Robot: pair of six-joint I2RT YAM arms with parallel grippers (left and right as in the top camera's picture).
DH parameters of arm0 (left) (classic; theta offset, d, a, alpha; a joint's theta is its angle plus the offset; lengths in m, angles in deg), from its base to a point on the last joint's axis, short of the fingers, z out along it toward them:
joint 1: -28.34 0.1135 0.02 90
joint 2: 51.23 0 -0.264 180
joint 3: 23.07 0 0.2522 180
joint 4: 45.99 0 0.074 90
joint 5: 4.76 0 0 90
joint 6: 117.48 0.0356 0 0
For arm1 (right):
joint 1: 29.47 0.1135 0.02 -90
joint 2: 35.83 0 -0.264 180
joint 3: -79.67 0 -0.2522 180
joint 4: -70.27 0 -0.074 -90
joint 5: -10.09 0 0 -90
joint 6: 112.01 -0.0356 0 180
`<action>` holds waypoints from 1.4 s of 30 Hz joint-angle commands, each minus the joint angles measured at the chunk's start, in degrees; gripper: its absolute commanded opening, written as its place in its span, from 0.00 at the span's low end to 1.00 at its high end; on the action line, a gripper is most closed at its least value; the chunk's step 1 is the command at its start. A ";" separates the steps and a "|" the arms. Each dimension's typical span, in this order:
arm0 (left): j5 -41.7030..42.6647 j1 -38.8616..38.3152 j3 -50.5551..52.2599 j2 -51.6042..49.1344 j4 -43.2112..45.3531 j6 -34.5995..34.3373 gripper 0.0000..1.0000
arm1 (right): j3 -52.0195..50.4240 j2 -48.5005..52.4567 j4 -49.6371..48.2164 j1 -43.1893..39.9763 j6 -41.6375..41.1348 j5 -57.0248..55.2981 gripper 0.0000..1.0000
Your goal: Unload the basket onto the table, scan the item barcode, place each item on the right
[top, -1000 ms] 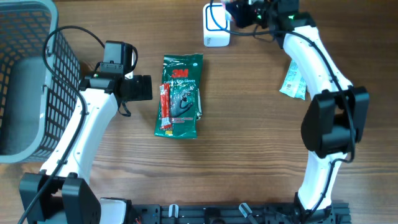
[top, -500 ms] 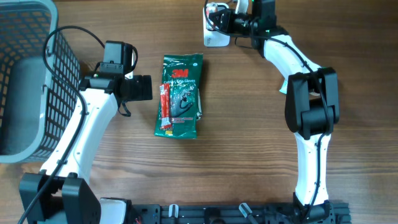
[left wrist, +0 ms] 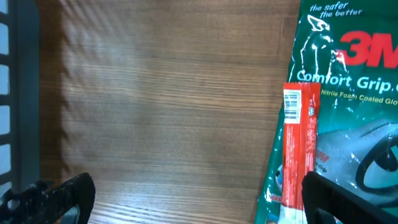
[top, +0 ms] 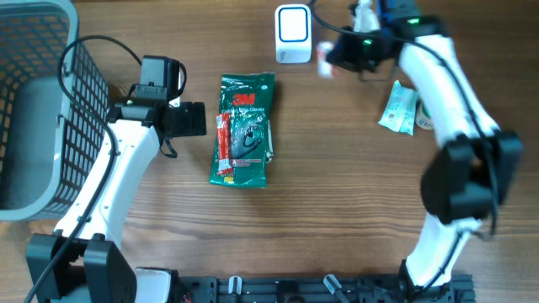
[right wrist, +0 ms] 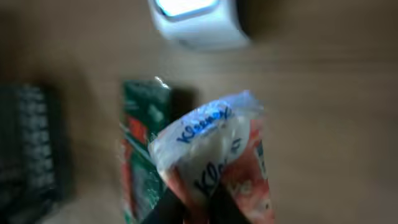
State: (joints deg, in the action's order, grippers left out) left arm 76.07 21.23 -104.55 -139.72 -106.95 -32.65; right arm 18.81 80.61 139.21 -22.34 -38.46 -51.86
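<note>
the right gripper (right wrist: 193, 208) pinches a kleenex pack (right wrist: 214, 146) by one end, fingers pressed onto the wrapper, and holds it above the table (top: 337, 194) just beside the white scanner (top: 292, 34). the left gripper (top: 192, 119) hovers with its fingers spread wide, next to a green 3m glove pack (top: 246, 126) with a red stick packet (top: 224, 145) lying on it. a grey basket (top: 80, 118) stands at the left edge, and a green-and-white sachet (top: 398, 109) lies near the right arm.
</note>
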 commanded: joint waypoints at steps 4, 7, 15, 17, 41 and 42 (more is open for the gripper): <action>-0.33 0.22 0.28 0.28 0.00 0.44 1.00 | -1.31 -2.23 18.49 -0.96 10.45 -33.05 0.28; -0.33 0.20 0.28 0.28 0.00 0.44 1.00 | -3.98 -2.23 18.23 -0.96 10.49 -36.28 1.00; -0.33 0.22 0.28 0.28 0.00 0.44 1.00 | -4.48 -3.58 13.25 2.01 11.08 -10.45 0.99; -0.33 0.22 0.28 0.28 0.00 0.44 1.00 | -4.48 -3.63 10.54 4.11 11.34 -2.58 1.00; -0.33 0.22 0.28 0.28 0.00 0.46 1.00 | -4.63 1.75 -7.30 30.40 -6.19 -3.17 0.37; -0.33 0.22 0.28 0.28 0.00 0.44 1.00 | -4.63 1.77 -7.10 30.40 -6.19 -3.13 0.37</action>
State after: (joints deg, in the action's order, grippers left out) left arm 76.04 21.23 -104.53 -139.72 -107.08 -32.65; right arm 14.27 81.95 131.96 8.37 -43.64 -53.43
